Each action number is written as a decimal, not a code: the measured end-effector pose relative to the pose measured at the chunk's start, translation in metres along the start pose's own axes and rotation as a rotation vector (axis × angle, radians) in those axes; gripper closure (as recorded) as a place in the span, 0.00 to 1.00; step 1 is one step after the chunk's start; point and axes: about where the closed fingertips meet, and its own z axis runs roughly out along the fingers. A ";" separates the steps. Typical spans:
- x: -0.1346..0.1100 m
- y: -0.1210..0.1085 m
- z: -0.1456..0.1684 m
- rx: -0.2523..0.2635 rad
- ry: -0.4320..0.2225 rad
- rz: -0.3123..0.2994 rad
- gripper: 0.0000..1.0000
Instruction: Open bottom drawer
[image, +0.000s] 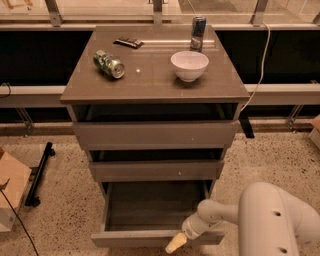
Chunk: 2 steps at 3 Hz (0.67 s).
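We see the white arm's cream-tipped gripper (175, 243) at the front lip of the plain grey-brown bottom drawer (131, 239), right of centre; we can't tell whether it's open or closed. The drawer sits pulled well out, its box exposed. Further back, a white ceramic bowl (189, 65) and a tipped green can (109, 63) are on the brown cabinet top (150, 84).

White arm (280, 220) enters from the near right, bulky rounded segment nearest, slimmer forearm reaching left. Gripper (176, 243) at its end, tan tip angled down-left, low, just right of centre.
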 end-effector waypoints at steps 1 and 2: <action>0.010 0.011 0.005 -0.009 -0.025 0.062 0.00; 0.010 0.011 0.004 -0.009 -0.025 0.062 0.00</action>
